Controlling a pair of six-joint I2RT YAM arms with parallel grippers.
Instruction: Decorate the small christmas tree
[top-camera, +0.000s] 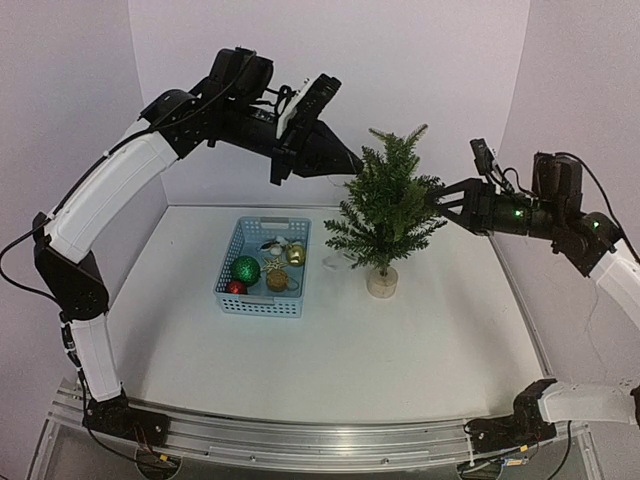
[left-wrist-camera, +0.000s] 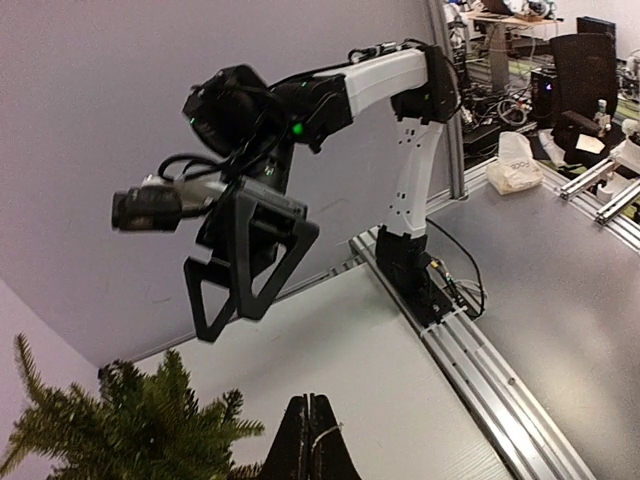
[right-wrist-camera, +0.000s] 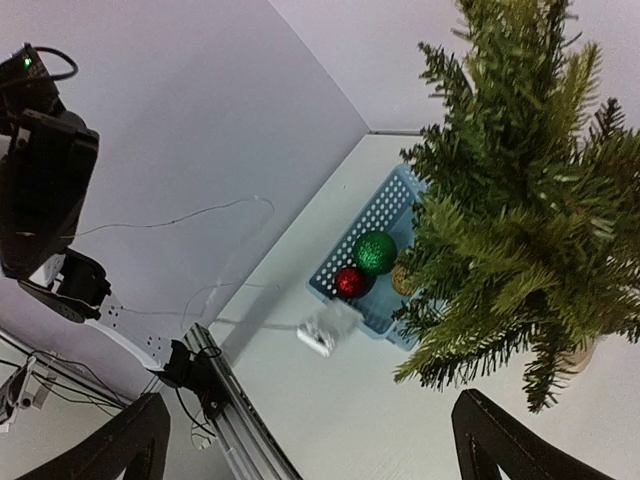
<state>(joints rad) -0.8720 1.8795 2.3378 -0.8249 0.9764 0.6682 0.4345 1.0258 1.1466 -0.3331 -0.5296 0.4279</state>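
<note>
Just right of the blue basket (top-camera: 232, 262) with its green, red and gold baubles (top-camera: 245, 268), the small christmas tree (top-camera: 385, 210) stands upright on the white table (top-camera: 400, 340). The left gripper (top-camera: 356, 167) sits at the tree's upper left, pressed fully closed; whether it pinches anything I cannot tell. The right gripper (top-camera: 443, 203), at the tree's right side, gapes wide and empty.

Your left arm (top-camera: 105, 195), at nine o'clock in the top view, wears white shells between black joints, with a black cable (top-camera: 12, 262) looping beside it. Your right arm (top-camera: 560, 215), at three o'clock, shows green lights (top-camera: 517, 211); the right gripper (top-camera: 441, 203) has black triangular fingers.
</note>
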